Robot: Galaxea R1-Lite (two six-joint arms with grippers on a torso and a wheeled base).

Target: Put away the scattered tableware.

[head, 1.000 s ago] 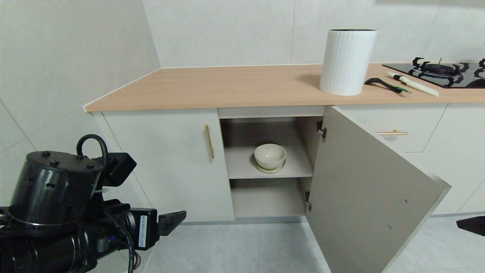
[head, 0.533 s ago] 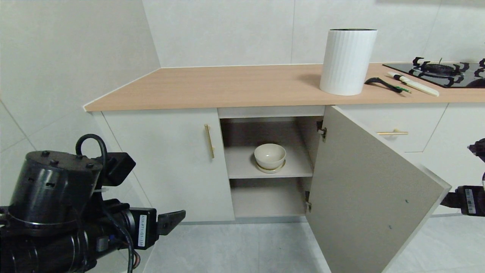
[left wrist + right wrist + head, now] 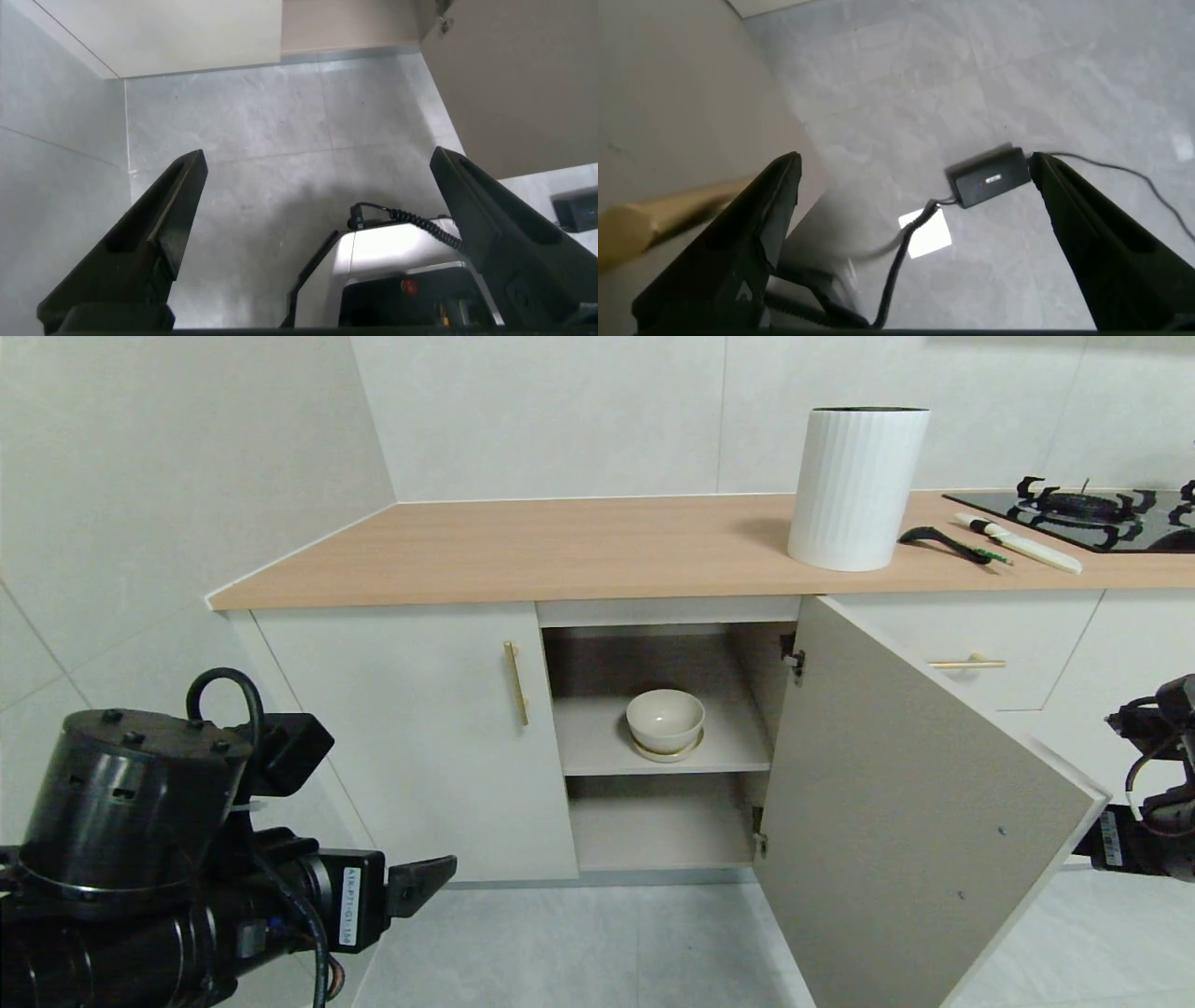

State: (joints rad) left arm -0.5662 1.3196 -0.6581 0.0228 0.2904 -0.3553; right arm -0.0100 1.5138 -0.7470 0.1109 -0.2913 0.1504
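Note:
A cream bowl (image 3: 665, 719) sits on a small plate (image 3: 689, 748) on the upper shelf of the open cabinet (image 3: 597, 747). A black ladle (image 3: 941, 540) and a pale knife (image 3: 1025, 546) lie on the wooden counter (image 3: 560, 546) beside the stove. My left gripper (image 3: 318, 163) hangs open over the floor, low and to the left of the cabinet, holding nothing. My right gripper (image 3: 915, 163) is open and empty, close to the outer face of the cabinet door (image 3: 673, 93) near its gold handle (image 3: 654, 222).
The right cabinet door (image 3: 896, 803) stands swung wide toward me. A tall white ribbed cylinder (image 3: 856, 485) stands on the counter. A black gas stove (image 3: 1092, 513) is at the far right. The left door (image 3: 411, 737) is closed. Grey floor tiles (image 3: 607, 943) lie below.
My right arm has come further into the head view at the right edge, behind the open door. The left arm has barely moved. Bowl and utensils are unchanged.

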